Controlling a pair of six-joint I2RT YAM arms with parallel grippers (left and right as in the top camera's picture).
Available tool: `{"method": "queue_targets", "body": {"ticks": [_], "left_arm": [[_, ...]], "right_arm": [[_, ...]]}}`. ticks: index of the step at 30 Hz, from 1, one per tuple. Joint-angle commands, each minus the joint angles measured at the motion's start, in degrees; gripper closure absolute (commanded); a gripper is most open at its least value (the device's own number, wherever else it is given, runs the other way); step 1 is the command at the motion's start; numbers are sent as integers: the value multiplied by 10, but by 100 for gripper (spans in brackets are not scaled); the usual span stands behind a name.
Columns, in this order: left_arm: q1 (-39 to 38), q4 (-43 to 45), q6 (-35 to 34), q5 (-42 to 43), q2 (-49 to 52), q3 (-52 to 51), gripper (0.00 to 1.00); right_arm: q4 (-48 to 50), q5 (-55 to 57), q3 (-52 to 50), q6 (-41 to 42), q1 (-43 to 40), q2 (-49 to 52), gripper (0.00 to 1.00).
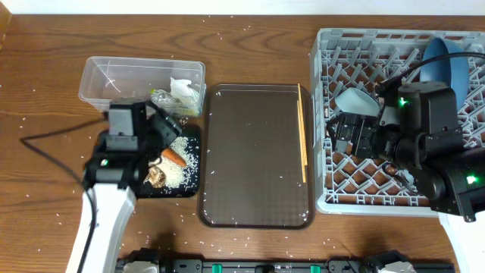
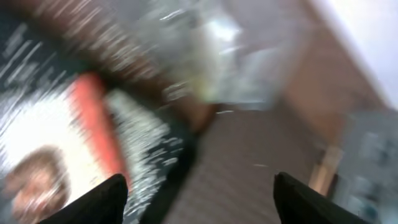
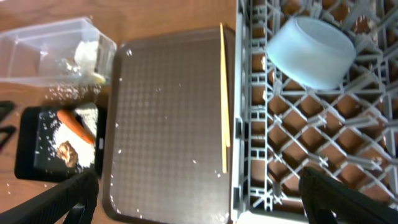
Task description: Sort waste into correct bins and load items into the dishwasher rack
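well, orange carrot [image 1: 173, 157] amid white rice [image 1: 183, 174]

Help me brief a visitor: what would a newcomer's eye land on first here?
The big grey rack on the right, with a pale bowl upside down and a dark-blue plate in it. Next, the orange carrot amid white rice on the small black tray at left, and the broad brown tray between them, with chopsticks along its right edge.
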Motion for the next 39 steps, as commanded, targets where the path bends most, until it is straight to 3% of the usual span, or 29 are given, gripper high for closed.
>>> {"method": "queue_targets", "body": {"ticks": [1, 4, 10, 14, 19, 20, 23, 24, 32, 34, 39], "left_arm": [[-28, 25, 160, 90, -17, 29, 25], [-76, 59, 212, 144, 3, 29, 25], [-208, 111, 265, 147, 115, 29, 25], [-282, 168, 271, 100, 209, 29, 25], [-319, 198, 267, 70, 282, 29, 25], [-320, 193, 267, 64, 284, 29, 25], [-306, 162, 267, 52, 265, 34, 25], [-297, 140, 267, 52, 250, 39, 25], [-175, -53, 303, 52, 84, 93, 24], [-138, -81, 303, 52, 43, 94, 20], [-63, -137, 304, 51, -26, 94, 16]], "right_arm": [[16, -1, 6, 6, -10, 0, 1], [41, -2, 6, 6, -10, 0, 1], [50, -2, 6, 6, -10, 0, 1], [28, -3, 6, 7, -10, 0, 1], [-7, -3, 5, 7, -10, 2, 2], [-7, -13, 5, 6, -9, 5, 3], [-6, -16, 1, 5, 9, 19, 23], [-4, -7, 0, 0, 20, 28, 26], [56, 85, 0, -2, 145, 154, 35], [82, 110, 0, 8, 174, 203, 40], [118, 216, 0, 52, 202, 316, 40]]}}
